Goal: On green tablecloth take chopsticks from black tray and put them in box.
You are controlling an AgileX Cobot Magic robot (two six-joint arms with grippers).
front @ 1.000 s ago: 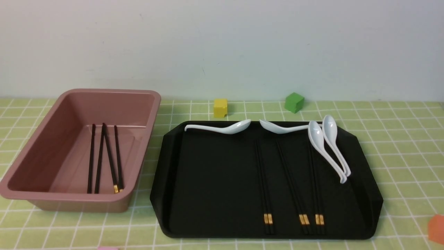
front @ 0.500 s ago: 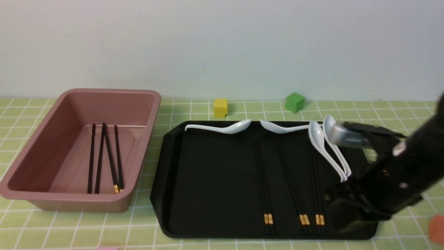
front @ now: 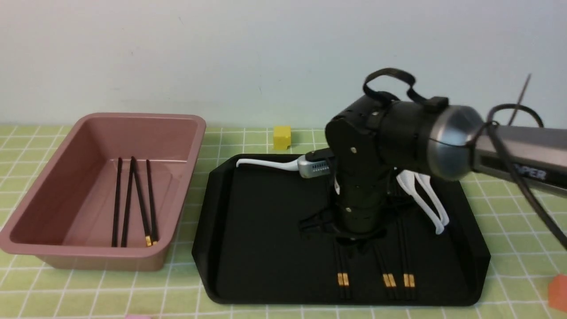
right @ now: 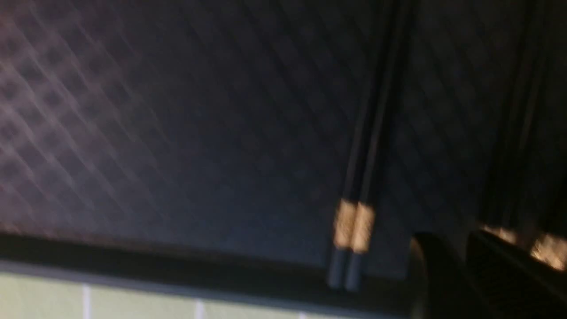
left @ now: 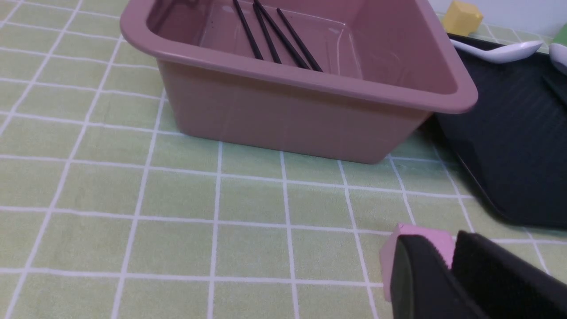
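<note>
Three pairs of black chopsticks [front: 342, 279] lie side by side on the black tray [front: 266, 230], gold bands toward me. My right gripper [front: 356, 232] points down over their middle, low above the tray. In the blurred right wrist view its fingers [right: 460, 248] look slightly open and empty, beside one pair [right: 354, 221]. The pink box [front: 66, 186] stands to the left on the green tablecloth [front: 88, 292] with several chopsticks [front: 133, 199] in it. My left gripper [left: 452, 248] is slightly open and empty, low over the cloth in front of the box [left: 288, 110].
White spoons [front: 425, 199] lie at the tray's far right and one [front: 266, 165] on its far rim. A yellow cube [front: 281, 136] sits behind the tray, an orange one [front: 558, 292] at the near right. A pink cube [left: 425, 235] sits just beyond my left fingers.
My right arm has swung in from the right and now stands over the middle of the tray, hiding the green cube and a spoon. Chopsticks and box have not moved.
</note>
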